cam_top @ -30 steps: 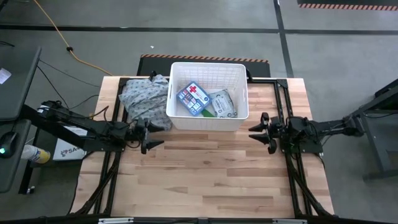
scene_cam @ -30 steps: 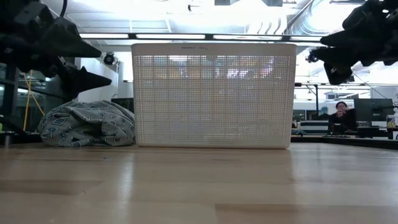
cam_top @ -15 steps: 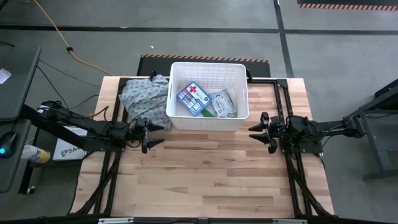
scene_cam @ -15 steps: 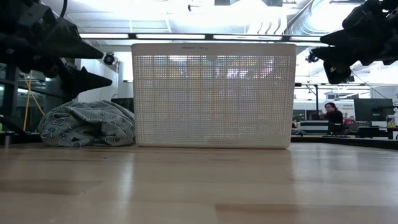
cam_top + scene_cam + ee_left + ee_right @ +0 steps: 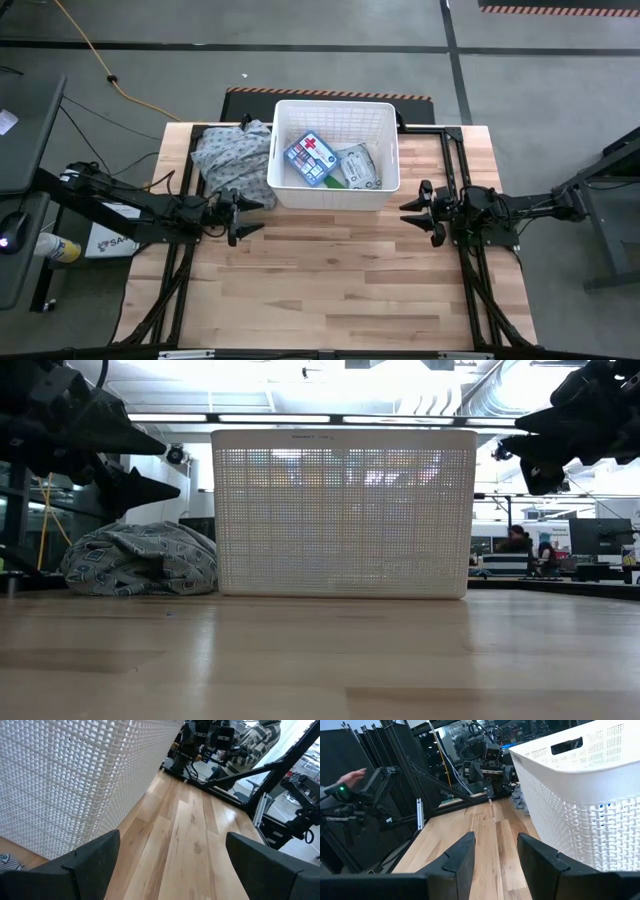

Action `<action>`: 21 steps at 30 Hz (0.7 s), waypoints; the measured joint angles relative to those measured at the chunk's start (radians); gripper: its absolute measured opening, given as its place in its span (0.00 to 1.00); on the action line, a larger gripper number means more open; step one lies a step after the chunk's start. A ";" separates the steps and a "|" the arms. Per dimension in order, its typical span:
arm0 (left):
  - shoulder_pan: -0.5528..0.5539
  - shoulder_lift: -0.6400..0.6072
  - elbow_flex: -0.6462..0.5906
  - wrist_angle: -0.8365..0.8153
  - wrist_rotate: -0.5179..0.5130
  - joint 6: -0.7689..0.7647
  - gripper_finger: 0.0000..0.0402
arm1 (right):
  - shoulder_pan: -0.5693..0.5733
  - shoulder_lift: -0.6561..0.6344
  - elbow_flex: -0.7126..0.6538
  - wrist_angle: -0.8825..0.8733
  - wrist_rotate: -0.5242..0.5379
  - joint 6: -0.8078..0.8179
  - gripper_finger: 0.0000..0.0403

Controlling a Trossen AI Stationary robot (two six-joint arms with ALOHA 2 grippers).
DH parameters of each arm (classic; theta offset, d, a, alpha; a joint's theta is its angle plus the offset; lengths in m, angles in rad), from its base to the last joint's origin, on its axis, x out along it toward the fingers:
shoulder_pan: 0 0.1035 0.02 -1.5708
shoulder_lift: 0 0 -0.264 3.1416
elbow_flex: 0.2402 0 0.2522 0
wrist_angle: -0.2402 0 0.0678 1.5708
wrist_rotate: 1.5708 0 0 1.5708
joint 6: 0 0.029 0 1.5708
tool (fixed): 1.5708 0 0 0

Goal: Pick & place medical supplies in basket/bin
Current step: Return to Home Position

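Plainly, the white slatted basket [image 5: 335, 198] stood at the far middle of the wooden table [image 5: 330, 290]. Inside it the blue first-aid box [image 5: 309, 158] with its red cross lay tilted toward the left side, and the grey-white soft packet [image 5: 360, 167] lay just beside it on the right. The grey-blue patterned cloth heap [image 5: 232, 155] rested against the basket's left wall. The left gripper [image 5: 255, 217] hung above the table near the basket's front left corner, its jaws spread wide and empty. The right gripper [image 5: 407, 215] hung near the front right corner, jaws parted more narrowly and gripping nothing. Both pointed inward toward each other, apart from the basket.
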 joint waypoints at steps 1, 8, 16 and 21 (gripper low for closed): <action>0.000 0.000 0.000 0.000 0.000 0.000 0.99 | 0.000 0.000 0.000 0.000 0.000 0.000 0.35; 0.000 0.000 0.000 0.000 0.000 0.000 0.99 | 0.000 -0.002 0.000 -0.001 0.000 0.000 0.35; 0.000 -0.014 0.000 -0.008 0.000 0.000 0.99 | 0.000 -0.003 0.000 0.000 0.001 0.000 0.35; 0.000 -0.081 0.000 -0.071 -0.001 0.000 0.99 | 0.000 -0.003 0.000 0.000 0.001 0.000 0.35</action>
